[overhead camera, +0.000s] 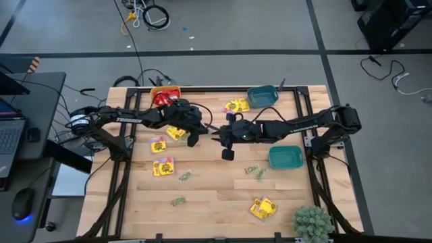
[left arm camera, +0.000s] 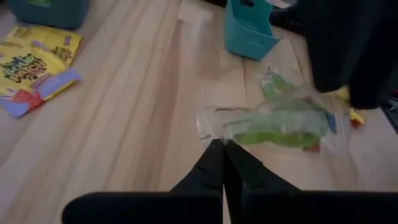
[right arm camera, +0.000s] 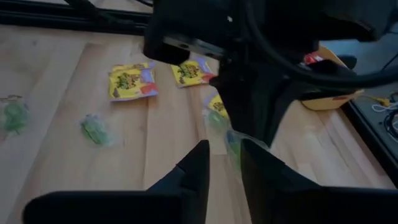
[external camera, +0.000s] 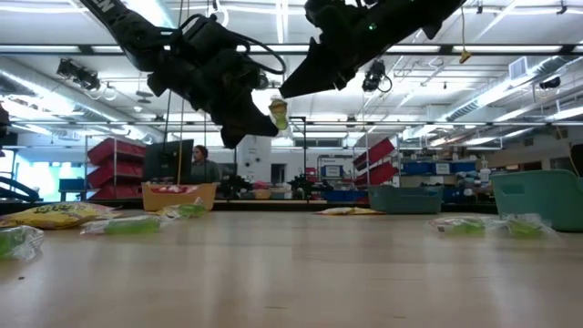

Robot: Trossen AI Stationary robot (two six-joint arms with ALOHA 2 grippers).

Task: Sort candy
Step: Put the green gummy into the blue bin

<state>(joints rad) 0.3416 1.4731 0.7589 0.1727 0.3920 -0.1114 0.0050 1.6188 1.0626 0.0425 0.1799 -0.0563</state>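
A pale green, clear-wrapped candy packet [external camera: 278, 111] hangs in the air over the middle of the table, between my two grippers. My left gripper [overhead camera: 202, 129] comes from the table's left and is shut on it [left arm camera: 222, 152]. My right gripper [overhead camera: 217, 137] comes from the right and is open [right arm camera: 224, 158]. Its fingers stand on either side of the packet's free end [right arm camera: 232, 144]; whether they touch it I cannot tell. Yellow packets [overhead camera: 164, 167] and green packets [overhead camera: 253, 170] lie flat on the wood. My left gripper pinches the clear packet by the edge of its wrapper [left arm camera: 214, 127] between its two shut fingers. The fingers slant down from the table's left side. The packet is lifted clear of the table and sticks out beyond the fingertips toward my right gripper.
An orange bowl [overhead camera: 165, 94] holding red packets sits at the far left. One teal bowl [overhead camera: 262, 96] is at the far edge, another [overhead camera: 285, 157] on the right. More yellow packets [overhead camera: 263, 208] and a green plant [overhead camera: 312, 223] lie near the front right.
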